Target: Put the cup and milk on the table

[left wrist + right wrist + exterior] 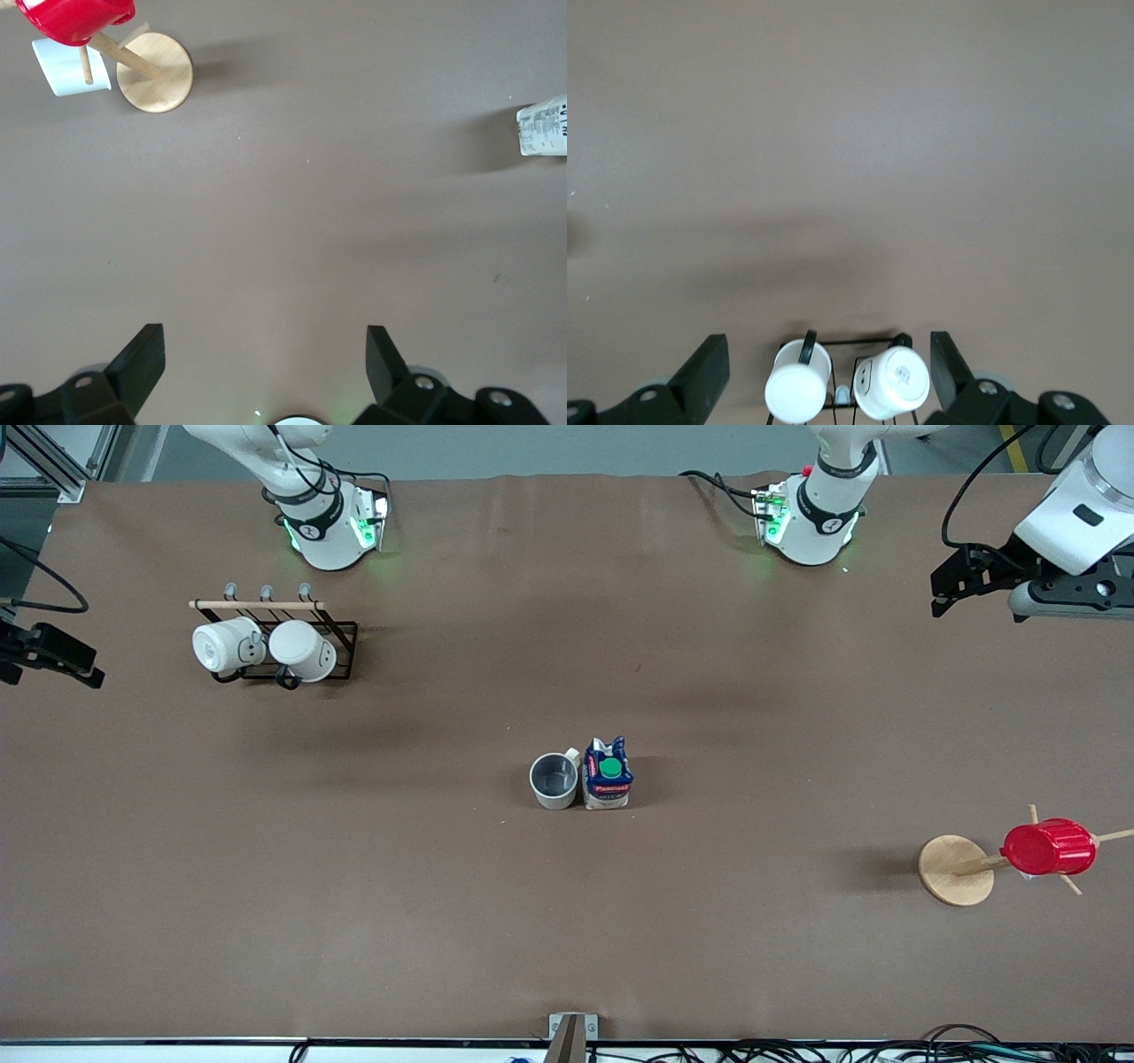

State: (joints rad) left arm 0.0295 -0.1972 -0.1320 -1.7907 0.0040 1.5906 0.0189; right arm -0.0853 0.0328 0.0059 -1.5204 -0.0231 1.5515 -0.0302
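Observation:
The cream-beige cup (pixel 555 781) with a grey interior stands upright in the middle of the brown table (pixel 354 886). The milk (pixel 608 773), a small carton with a blue top and green cap, stands upright beside it, touching or nearly touching, on the side toward the left arm's end. An edge of the milk's white body also shows in the left wrist view (pixel 542 130). My left gripper (pixel 946 584) (pixel 266 350) is open and empty, up over the table's left-arm end. My right gripper (pixel 75 666) (pixel 828 347) is open and empty, over the right-arm end beside the mug rack.
A black rack (pixel 341 646) with a wooden bar holds two white mugs (pixel 226 645) (pixel 799 392) near the right arm's base. A red ribbed cup (pixel 1048 847) (pixel 75 18) hangs on a wooden stand (pixel 955 870) (pixel 155 84) at the left arm's end.

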